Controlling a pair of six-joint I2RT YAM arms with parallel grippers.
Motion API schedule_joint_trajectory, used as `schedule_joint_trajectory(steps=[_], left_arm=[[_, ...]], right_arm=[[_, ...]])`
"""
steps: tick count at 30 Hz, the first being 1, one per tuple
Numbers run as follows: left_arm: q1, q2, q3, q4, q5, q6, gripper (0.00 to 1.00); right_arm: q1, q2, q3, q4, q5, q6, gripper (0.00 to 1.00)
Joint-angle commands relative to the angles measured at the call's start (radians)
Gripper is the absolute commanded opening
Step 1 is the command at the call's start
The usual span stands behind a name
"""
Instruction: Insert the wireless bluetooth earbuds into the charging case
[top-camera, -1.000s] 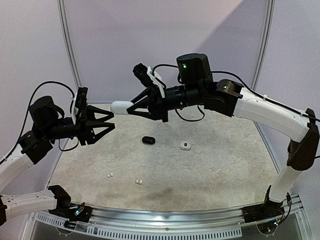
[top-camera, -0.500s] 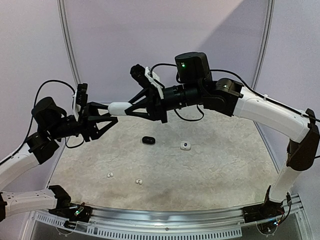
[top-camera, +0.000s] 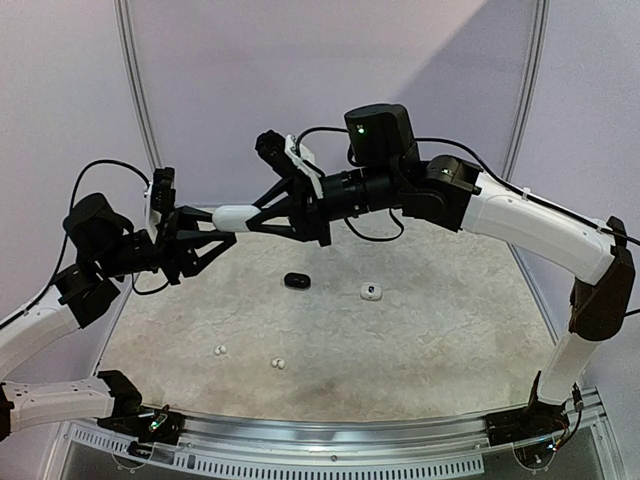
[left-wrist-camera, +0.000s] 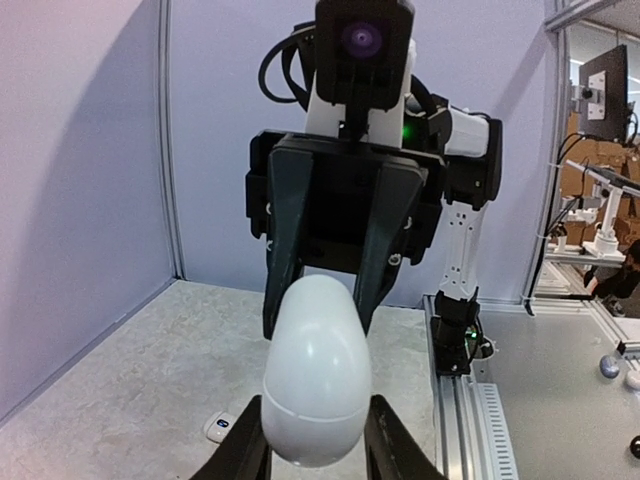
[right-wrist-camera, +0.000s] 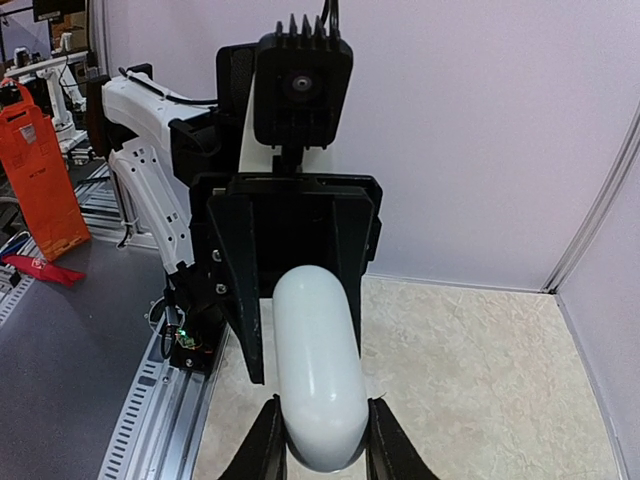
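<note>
Aloft, the white charging case (top-camera: 238, 216) spans two arms: the right tool (top-camera: 258, 217) clamps one end, and the left tool (top-camera: 222, 222) is closing on the other, fingers (left-wrist-camera: 392, 452) around the shell. The white earbuds (top-camera: 220, 350) lie on the desk (top-camera: 450, 340) below, well apart from the case. The step appears to be opening the lid, so one tool should anchor the base firmly while the other lifts the lid straight, without twisting.
</note>
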Motion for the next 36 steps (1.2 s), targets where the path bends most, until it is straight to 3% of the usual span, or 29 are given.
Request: schedule_joint_trajectory(steps=[1, 4, 10, 13, 14, 16, 17, 22, 28, 33, 36], left_arm=[[-0.012, 0.005, -0.009, 0.027, 0.033, 0.005, 0.27], [-0.012, 0.005, -0.009, 0.027, 0.032, 0.005, 0.14], [-0.012, 0.0, -0.013, 0.027, 0.025, 0.003, 0.0], [-0.012, 0.0, -0.012, 0.029, 0.024, 0.004, 0.0], [-0.012, 0.001, -0.013, 0.029, 0.025, 0.003, 0.04], [-0.012, 0.001, -0.014, 0.033, 0.02, -0.002, 0.25], [-0.012, 0.002, -0.014, 0.038, 0.021, -0.003, 0.3], [-0.012, 0.002, -0.014, 0.037, 0.027, -0.001, 0.3], [-0.013, 0.004, -0.016, 0.037, 0.038, 0.001, 0.22], [-0.013, 0.004, -0.016, 0.034, 0.043, 0.005, 0.27], [-0.013, 0.004, -0.016, 0.034, 0.047, 0.007, 0.25]], right_arm=[[0.006, 0.021, 0.025, -0.006, 0.003, -0.008, 0.0], [0.006, 0.024, 0.026, -0.001, 0.0, -0.005, 0.0], [0.006, 0.032, 0.026, -0.023, 0.012, -0.012, 0.0], [0.007, 0.033, 0.025, -0.032, 0.02, -0.021, 0.0], [0.008, 0.033, 0.025, -0.032, 0.021, -0.023, 0.0], [0.008, 0.034, 0.024, -0.027, 0.021, -0.023, 0.0], [0.007, 0.035, 0.024, -0.022, 0.02, -0.023, 0.0], [0.007, 0.032, 0.025, 0.007, 0.013, -0.01, 0.0], [0.007, 0.027, 0.025, 0.025, 0.011, -0.003, 0.0], [0.007, 0.027, 0.026, 0.041, 0.005, 0.003, 0.0], [0.008, 0.027, 0.026, 0.042, 0.005, 0.001, 0.0]])
